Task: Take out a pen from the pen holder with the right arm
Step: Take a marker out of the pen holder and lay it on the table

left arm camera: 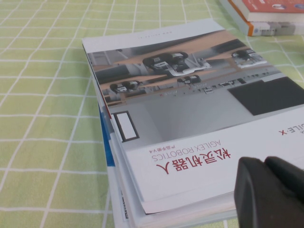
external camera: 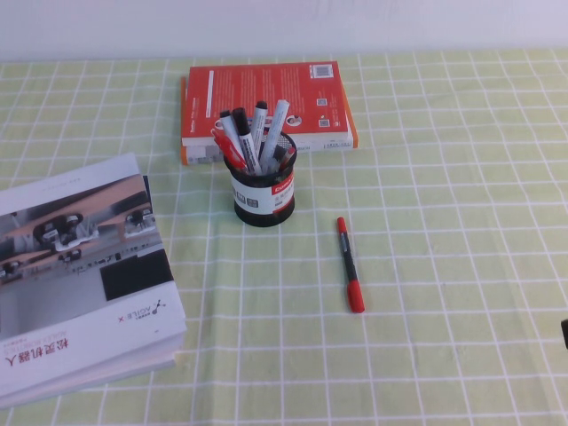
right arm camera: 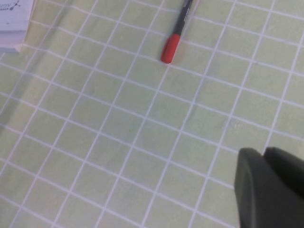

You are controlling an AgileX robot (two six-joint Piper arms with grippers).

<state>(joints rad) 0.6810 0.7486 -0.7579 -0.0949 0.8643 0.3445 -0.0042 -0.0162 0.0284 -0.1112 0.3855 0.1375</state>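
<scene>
Right gripper (right arm camera: pixel 264 156) closed and empty, low over the green checked tablecloth (right arm camera: pixel 118 142), table's right side.
Red-and-black marker pen (external camera: pixel 350 264) lies flat beside the black mesh pen holder (external camera: pixel 264 195); looks delivered. Left gripper (left arm camera: pixel 264 164) closed, parked over the white brochure stack (left arm camera: pixel 190 118).

Green checked tablecloth (external camera: pixel 444 133) under red pen (external camera: pixel 350 264), pen holder (external camera: pixel 264 200), orange books (external camera: pixel 266 89), brochure stack (external camera: pixel 80 266).

Tally: one mesh pen holder (external camera: pixel 264 197) at centre, roughly six pens (external camera: pixel 277 124) crowded inside (overlap blurs the count), one loose red pen (external camera: pixel 350 264) right of centre, two stacked orange books (external camera: pixel 266 98) top centre, one booklet stack (external camera: pixel 80 275) lower left, and two grippers: the left gripper (left arm camera: pixel 264 164) over that stack, the right gripper (right arm camera: pixel 263 156) over the checked tablecloth (right arm camera: pixel 118 142).
</scene>
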